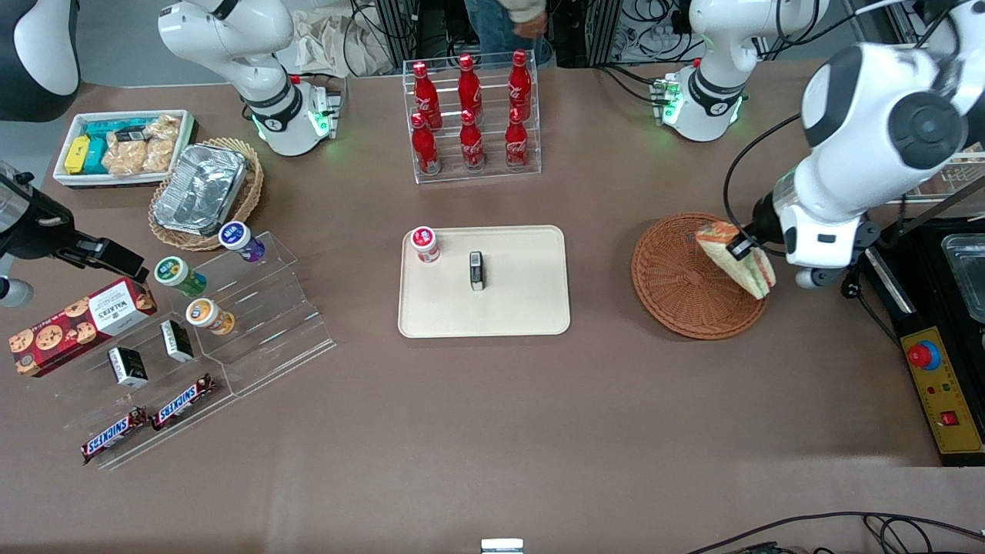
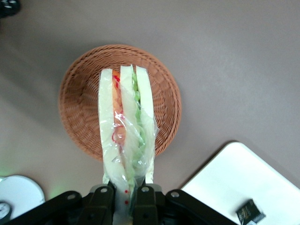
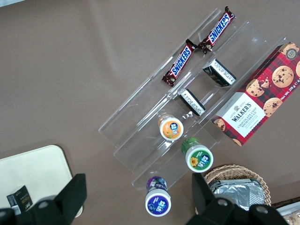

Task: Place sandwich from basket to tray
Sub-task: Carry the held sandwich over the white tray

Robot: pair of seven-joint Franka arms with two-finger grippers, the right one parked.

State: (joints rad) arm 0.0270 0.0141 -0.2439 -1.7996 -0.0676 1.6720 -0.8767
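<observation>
Snacks fill the parked arm's end of the table: one white bin (image 1: 69, 138) of packets, one tan basket (image 1: 250, 185) holding a foil container (image 1: 200, 188), and one clear stepped stand (image 1: 262, 308). On the stand I count three small tubs (image 1: 242, 240), purple, green and orange lidded; two small black boxes (image 1: 127, 366); and two Snickers bars (image 1: 182, 400), the name readable on both wrappers. One red tartan cookie box (image 1: 81, 325) reads "Walkers" and "Chocolate Chunk".

One clear rack (image 1: 471, 115) nearer the arms' bases holds six red bottles (image 1: 425, 96) with white Coca-Cola script, in two rows of three.

One tray (image 1: 531, 308) lies mid-table, carrying one red-lidded tub (image 1: 424, 245) and one small black box (image 1: 477, 271), apart from each other.

One reddish-brown basket (image 1: 677, 285) sits toward the working arm's end, well apart from the tray. The single sandwich (image 1: 737, 258) hangs tilted above the basket's edge, clear of the weave. The gripper (image 1: 743, 246) has its fingers (image 2: 104, 199) closed tight on the wrapped sandwich's end; the wrist view shows three pale bread slices with red, orange and green filling, and crinkled clear film.

One yellow control panel (image 1: 943, 385) with a red button lies at the table's edge.
</observation>
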